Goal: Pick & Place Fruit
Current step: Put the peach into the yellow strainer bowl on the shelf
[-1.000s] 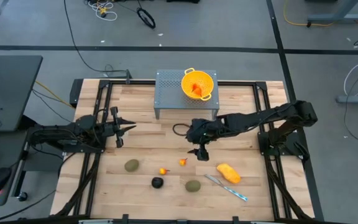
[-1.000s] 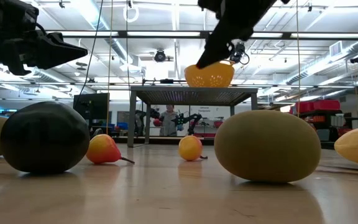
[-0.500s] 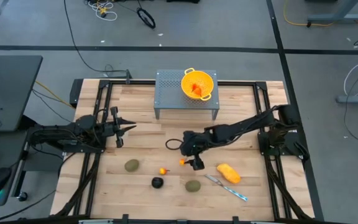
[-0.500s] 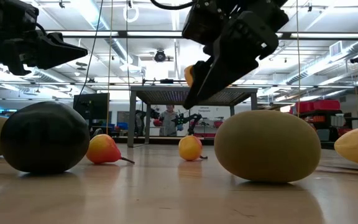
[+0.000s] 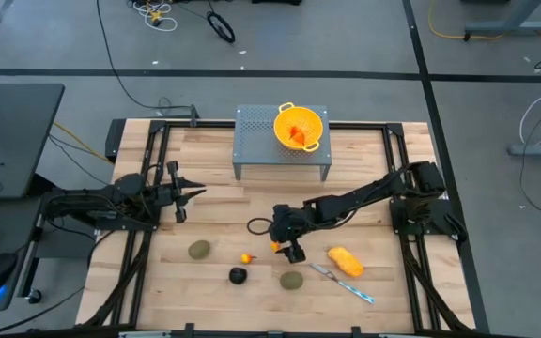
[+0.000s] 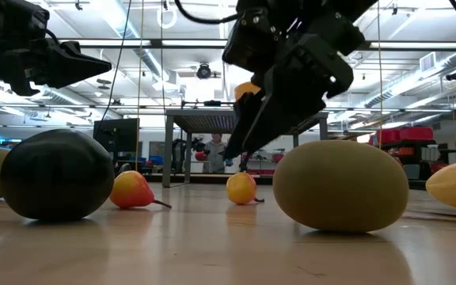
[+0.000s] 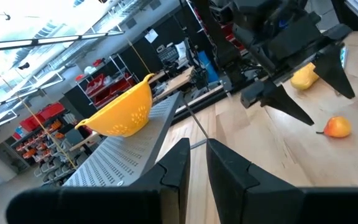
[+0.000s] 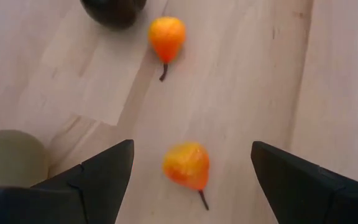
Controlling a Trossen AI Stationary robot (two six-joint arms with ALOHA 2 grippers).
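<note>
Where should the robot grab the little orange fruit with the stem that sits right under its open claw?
Probably around the round belly of the little orange fruit, coming straight down from above. It lies on its side on the table with its thin stem pointing away, too skinny to pinch. The right end effector hangs open over it, one finger on each side of the belly, so closing there looks easiest.

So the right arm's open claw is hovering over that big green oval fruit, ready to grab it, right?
Not quite. The right gripper is open and hovering, but the fruit between its fingers is a small orange-red pear-shaped piece, not a green oval. The right wrist view shows this plainly; a green oval sits off to the side, outside the fingers.
</note>
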